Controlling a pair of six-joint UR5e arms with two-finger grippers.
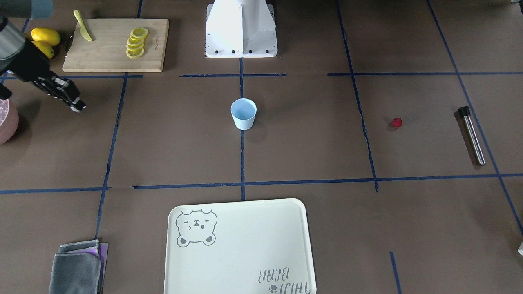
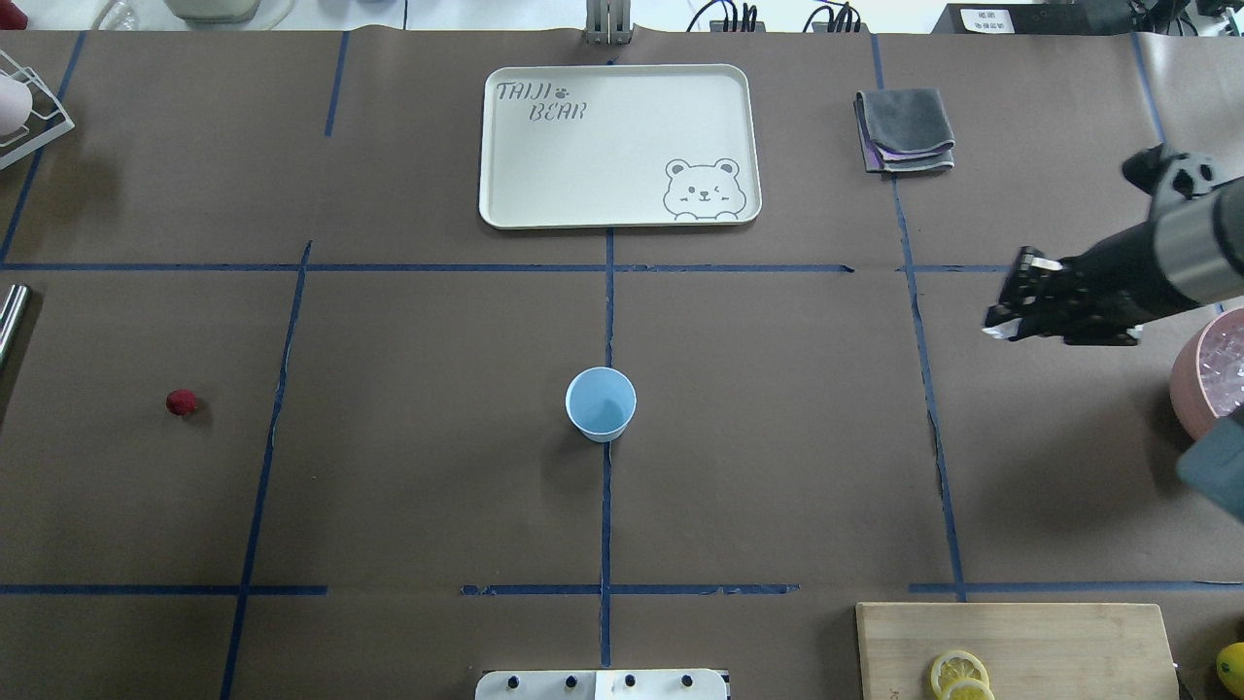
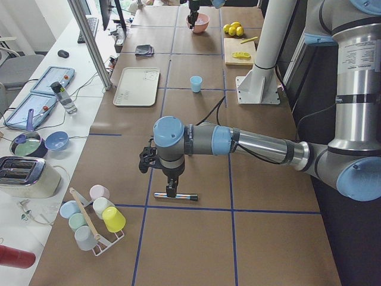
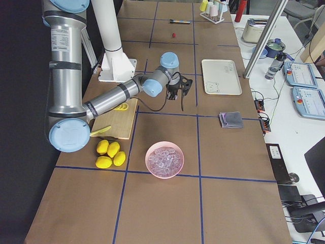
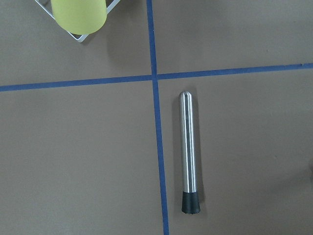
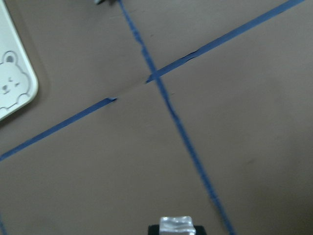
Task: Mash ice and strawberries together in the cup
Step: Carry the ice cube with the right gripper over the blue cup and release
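My right jaws are clenched on one small glassy chunk of ice (image 6: 178,225), pinched at their tips above a crossing of blue tape lines (image 6: 155,77) on the bench (image 2: 777,437), near the pink bowl (image 4: 165,176) and well apart from the cup (image 2: 601,403). My left jaws hang over the metal rod (image 5: 189,152) at the left end of the bench. Only the side camera catches them, but they are spread wide. The cup is pale blue, plain and upright, tapers to its base, and stands on the centre tape line in front of my base. The strawberry (image 1: 397,122) is a small red berry lying on the bench on my left, between cup and rod, touching neither. I count one cup besides those on the rack, one strawberry, one rod with a black tip, one pink bowl filled with ice, one cream tray (image 2: 544,175) with a bear drawing, four whole lemons (image 4: 114,149), and one cutting board (image 1: 110,53) carrying lemon slices (image 1: 136,43) and a yellow knife (image 1: 83,30).
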